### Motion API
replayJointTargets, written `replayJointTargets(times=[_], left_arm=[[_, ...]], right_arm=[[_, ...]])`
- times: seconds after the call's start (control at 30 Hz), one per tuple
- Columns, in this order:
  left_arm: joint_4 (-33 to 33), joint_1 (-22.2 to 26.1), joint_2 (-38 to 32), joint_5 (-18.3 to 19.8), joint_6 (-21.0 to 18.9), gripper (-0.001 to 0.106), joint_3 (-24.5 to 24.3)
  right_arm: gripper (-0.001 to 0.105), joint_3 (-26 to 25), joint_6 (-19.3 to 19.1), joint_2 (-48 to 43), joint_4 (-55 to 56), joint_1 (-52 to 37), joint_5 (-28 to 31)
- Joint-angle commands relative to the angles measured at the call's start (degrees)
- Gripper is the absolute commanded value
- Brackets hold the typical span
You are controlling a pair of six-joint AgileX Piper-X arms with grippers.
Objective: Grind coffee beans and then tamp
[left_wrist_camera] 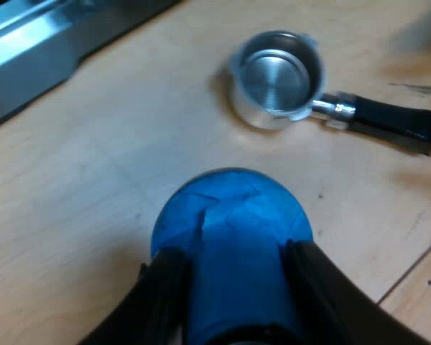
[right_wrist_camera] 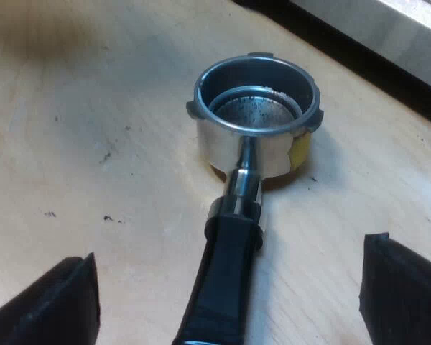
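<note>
TAMPER IN HAND, HOLDER LOOSE ON THE BOARDS. My left gripper (left_wrist_camera: 230, 248) is clamped on the blue tamper (left_wrist_camera: 230, 208), one black finger pressed to each side of its body. Its rounded end points away over the wooden table (left_wrist_camera: 93, 187). Whether the tamper touches the wood I cannot tell.

Beyond it, well apart across open boards, the holder (left_wrist_camera: 253, 111) stands loose on the table with its mouth up. Its metal basket (left_wrist_camera: 276, 79) is bare and shining, and the dark handle (left_wrist_camera: 388, 118) lies out flat along the surface. Bare wood lies all round the holder, and nothing stands between it and the tamper. The machine (left_wrist_camera: 29, 50) shows as a steel edge over a dark base, apart from both. A seam (left_wrist_camera: 409, 266) between boards runs near my left gripper.

My right gripper (right_wrist_camera: 228, 251) hangs with its fingers (right_wrist_camera: 57, 302) spread wide, gripping nothing. The handle runs straight up the gap between them, with bare wood on either side and neither finger touching it. Seen from this wrist, the rim (right_wrist_camera: 255, 60) is a full ring. A few dark grains cling to the basket's floor, and a yellow patch (right_wrist_camera: 299, 151) marks its outer wall. Dark specks (right_wrist_camera: 104, 154) dot the table near the holder. The machine's steel edge runs just beyond the basket, with a narrow strip of wood between them.
</note>
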Motion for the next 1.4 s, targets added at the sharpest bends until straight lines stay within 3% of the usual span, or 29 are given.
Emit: replayJointTargets(times=[0.03,0.27,0.47,0.7,0.83,0.9,1.17,1.4], left_arm=[[-1.7,-1.7,0.7,0.6,-0.6,0.000,-0.5],[-3.9,-4.5,7.3,0.8,0.0,0.000,-4.7],[-4.1,-6.0,13.3,1.2,2.8,0.000,-9.4],[-4.1,-13.8,22.4,-1.4,3.4,0.000,-15.6],[-4.1,-16.2,26.3,-1.8,3.6,0.000,-16.9],[-4.1,-17.5,28.6,-4.4,3.8,0.000,-17.6],[-5.8,-18.2,34.9,-9.0,4.5,0.000,-18.2],[-9.3,-18.1,38.8,-8.7,4.6,0.000,-18.2]], right_arm=[[0.075,0.1,0.2,-0.3,-0.8,0.1,0.1],[0.075,0.1,0.2,-0.3,-0.8,0.1,0.1],[0.075,0.1,0.2,-0.3,-0.8,0.1,0.1],[0.075,0.1,0.2,-0.3,-0.8,0.1,0.1],[0.075,0.1,0.2,-0.3,-0.8,0.1,0.1],[0.075,0.1,0.2,-0.3,-0.8,0.1,0.1],[0.075,0.1,0.2,-0.3,-0.8,0.1,0.1],[0.075,0.1,0.2,-0.3,-0.8,0.1,0.1]])
